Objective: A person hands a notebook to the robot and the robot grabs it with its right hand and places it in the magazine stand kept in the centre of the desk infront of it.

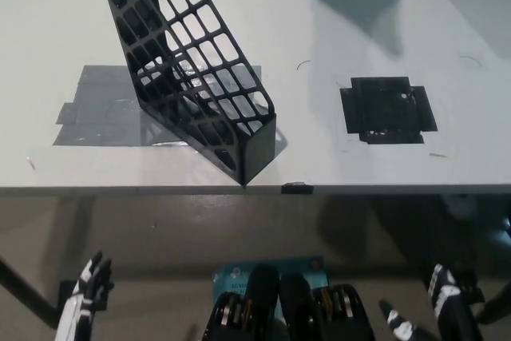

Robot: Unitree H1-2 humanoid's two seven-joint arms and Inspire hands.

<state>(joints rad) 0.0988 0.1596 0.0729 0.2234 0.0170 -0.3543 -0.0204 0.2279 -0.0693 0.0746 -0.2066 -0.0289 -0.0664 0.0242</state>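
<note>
Near the front edge of the desk (pixel 383 29), a little left of its middle, I see the black lattice magazine stand (pixel 192 69) standing on grey tape patches (pixel 100 109), its low front corner almost at the edge and its tall back leaning away toward the far left. I see no notebook anywhere, neither in the stand nor in either hand. To the right of the stand, well apart from it, a black square patch (pixel 387 109) lies flat on the surface. Below the desk edge, at the lower left, my white left hand (pixel 89 289) hangs with its fingers slightly spread, holding nothing and touching nothing. At the lower right my black right hand (pixel 439 305) sits low too, fingers apart and pointing up toward the desk, empty, well short of the stand.
</note>
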